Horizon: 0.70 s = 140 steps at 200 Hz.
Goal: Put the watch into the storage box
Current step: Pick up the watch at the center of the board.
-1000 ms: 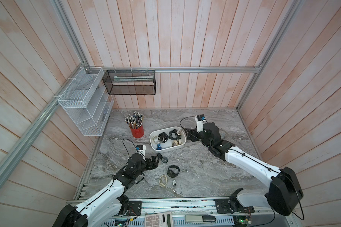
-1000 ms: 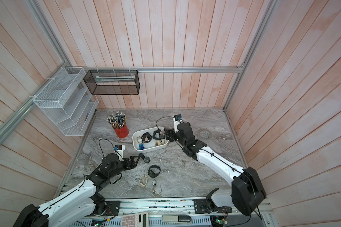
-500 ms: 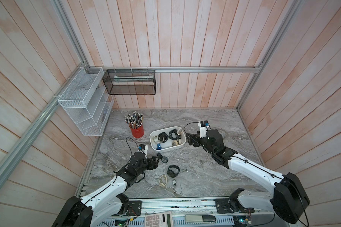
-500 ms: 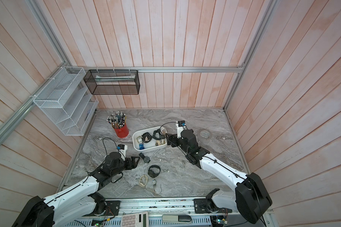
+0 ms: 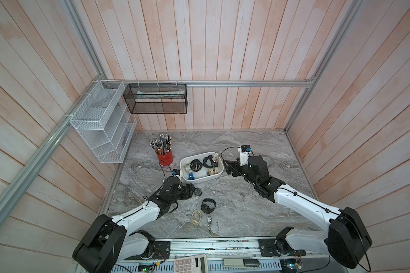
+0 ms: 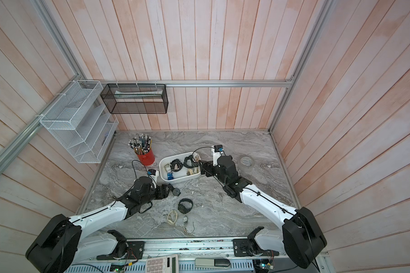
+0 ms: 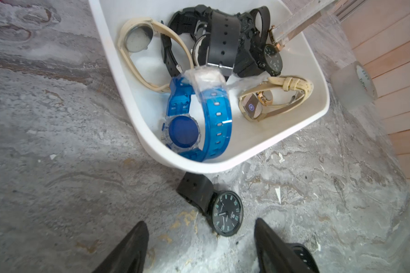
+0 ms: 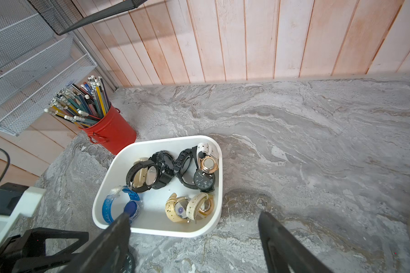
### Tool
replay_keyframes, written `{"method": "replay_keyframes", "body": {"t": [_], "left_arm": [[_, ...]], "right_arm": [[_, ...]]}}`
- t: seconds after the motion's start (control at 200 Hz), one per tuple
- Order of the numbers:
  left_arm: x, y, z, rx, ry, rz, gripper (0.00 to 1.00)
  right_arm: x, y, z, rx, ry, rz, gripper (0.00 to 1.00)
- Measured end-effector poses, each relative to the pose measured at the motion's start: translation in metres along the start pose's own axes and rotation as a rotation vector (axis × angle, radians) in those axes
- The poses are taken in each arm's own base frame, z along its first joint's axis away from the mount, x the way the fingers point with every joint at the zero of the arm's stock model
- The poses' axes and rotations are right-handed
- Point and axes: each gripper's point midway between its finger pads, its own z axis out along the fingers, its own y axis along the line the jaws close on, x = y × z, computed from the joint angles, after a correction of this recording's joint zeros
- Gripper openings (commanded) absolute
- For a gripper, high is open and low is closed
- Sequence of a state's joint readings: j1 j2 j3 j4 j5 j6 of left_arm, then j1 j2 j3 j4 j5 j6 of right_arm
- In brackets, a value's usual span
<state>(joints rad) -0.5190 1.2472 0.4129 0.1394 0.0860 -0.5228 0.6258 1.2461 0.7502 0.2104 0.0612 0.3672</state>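
A black watch (image 5: 198, 192) (image 6: 176, 191) with a dark dial (image 7: 227, 214) lies flat on the marble just in front of the storage box (image 5: 206, 178) (image 6: 180, 180) (image 7: 223, 163) (image 8: 171, 232). The box is a white tub holding several watches, blue, cream and black. My left gripper (image 5: 192, 191) (image 6: 169, 190) (image 7: 199, 222) is low over the table. It is open, its fingertips on either side of the watch's near edge, with gaps both sides. My right gripper (image 5: 226, 167) (image 6: 202, 167) (image 8: 194, 214) hangs open and empty beside the box's right end.
On the marble nearer the front lie a black looped watch (image 5: 208, 204), a cream watch (image 5: 196, 217) and a small chained watch (image 5: 209, 219). A red pencil cup (image 5: 165, 157) stands left of the box. A tape roll (image 6: 246, 162) lies behind the right arm. Mesh baskets (image 5: 100, 123) hang on the left wall.
My left arm has advanced toward the black watch and its jaws have narrowed. My right gripper has drawn back a little from the box's right end, still open.
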Motion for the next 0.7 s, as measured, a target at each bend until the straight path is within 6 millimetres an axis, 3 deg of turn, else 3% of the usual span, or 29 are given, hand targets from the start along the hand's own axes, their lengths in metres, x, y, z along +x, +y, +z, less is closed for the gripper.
{"method": "replay_keyframes", "body": {"t": [0.305,0.515,0.7], "left_arm": [[0.0,-0.001,0.023,-0.009,0.045,0.005,0.5],[0.001,0.001,0.029,-0.013,0.052,0.005,0.42],[0.002,0.001,0.031,-0.012,0.054,0.001,0.25]], "right_arm": [[-0.001,0.0,-0.005,-0.003,-0.01,0.0,0.87],[0.003,-0.003,-0.005,0.005,-0.002,-0.001,0.87],[0.004,-0.003,-0.005,0.006,-0.001,-0.001,0.87]]}}
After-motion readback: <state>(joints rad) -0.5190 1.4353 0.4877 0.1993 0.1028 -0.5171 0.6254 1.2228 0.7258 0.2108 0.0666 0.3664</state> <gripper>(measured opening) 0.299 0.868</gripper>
